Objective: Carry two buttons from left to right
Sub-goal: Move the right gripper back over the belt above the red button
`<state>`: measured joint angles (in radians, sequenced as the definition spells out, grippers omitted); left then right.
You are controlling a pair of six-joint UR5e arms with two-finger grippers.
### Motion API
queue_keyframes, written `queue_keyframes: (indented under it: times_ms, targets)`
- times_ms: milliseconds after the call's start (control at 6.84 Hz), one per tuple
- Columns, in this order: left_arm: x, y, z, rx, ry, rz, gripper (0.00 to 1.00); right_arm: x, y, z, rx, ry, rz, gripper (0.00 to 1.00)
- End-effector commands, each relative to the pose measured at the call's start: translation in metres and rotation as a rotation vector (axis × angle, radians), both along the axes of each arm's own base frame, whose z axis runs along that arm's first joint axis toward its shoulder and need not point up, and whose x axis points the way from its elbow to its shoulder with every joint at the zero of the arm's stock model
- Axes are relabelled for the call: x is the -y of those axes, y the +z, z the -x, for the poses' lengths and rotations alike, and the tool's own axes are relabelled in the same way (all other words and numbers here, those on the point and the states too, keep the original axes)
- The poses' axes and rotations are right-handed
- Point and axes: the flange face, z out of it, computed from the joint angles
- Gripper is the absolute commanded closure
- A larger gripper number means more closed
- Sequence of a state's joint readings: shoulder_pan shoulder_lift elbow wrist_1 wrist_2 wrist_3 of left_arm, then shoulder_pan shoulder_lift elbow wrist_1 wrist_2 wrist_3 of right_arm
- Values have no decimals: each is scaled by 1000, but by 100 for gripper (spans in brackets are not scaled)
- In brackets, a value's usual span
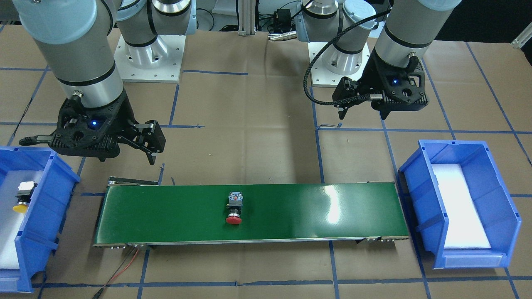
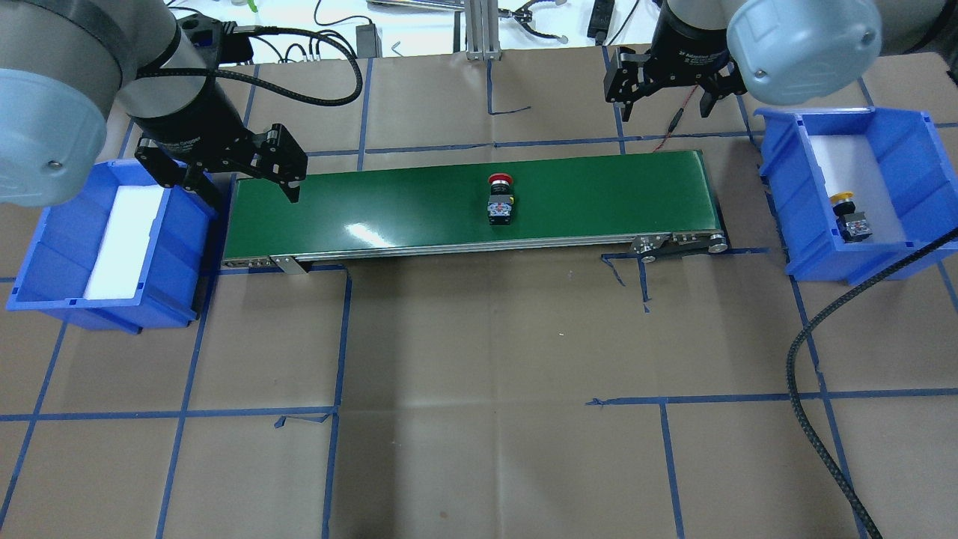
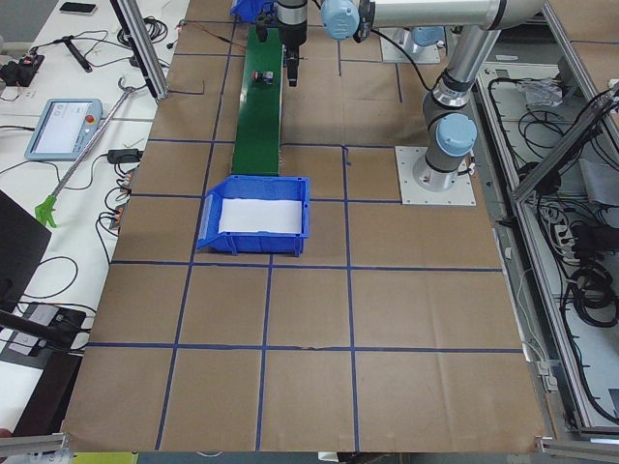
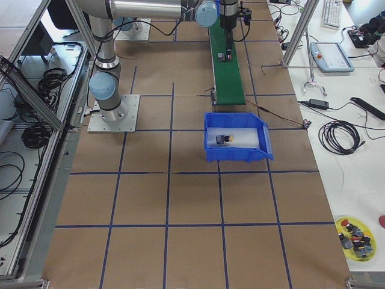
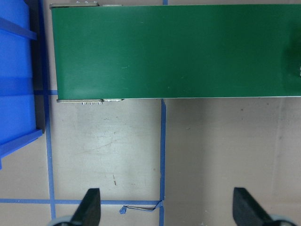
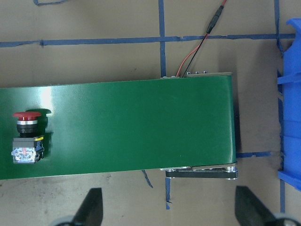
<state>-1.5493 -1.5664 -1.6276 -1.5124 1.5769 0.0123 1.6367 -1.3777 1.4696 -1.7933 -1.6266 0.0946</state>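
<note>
The red-capped button (image 2: 500, 198) lies on its side near the middle of the green conveyor belt (image 2: 374, 209); it also shows at the left of the right wrist view as the red button (image 6: 27, 136). The yellow-capped button (image 2: 849, 217) lies in the right blue bin (image 2: 898, 127), also seen as the yellow button (image 1: 23, 199). My left gripper (image 2: 224, 180) hangs open over the belt's left end, holding nothing. Near the belt's right end my right gripper (image 2: 666, 97) is open and empty, its fingertips (image 6: 91, 207) wide apart.
The left blue bin (image 2: 45, 254) holds only a white foam pad. A red and black wire (image 6: 207, 33) runs from the belt's right end. Brown paper with blue tape lines covers the table. A black cable (image 2: 808, 352) loops at the right.
</note>
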Motion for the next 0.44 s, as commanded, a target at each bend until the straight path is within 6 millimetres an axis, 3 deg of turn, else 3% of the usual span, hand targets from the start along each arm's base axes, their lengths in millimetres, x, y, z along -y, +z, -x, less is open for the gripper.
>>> queue_keyframes:
  times_ms: [0,292]
  targets:
    - [0,0,0,0,0,0,0,2,-5,-1,-4,1,-8,0]
    - [0,0,0,0,0,2,0,10,-20,-4,3,3,-29,0]
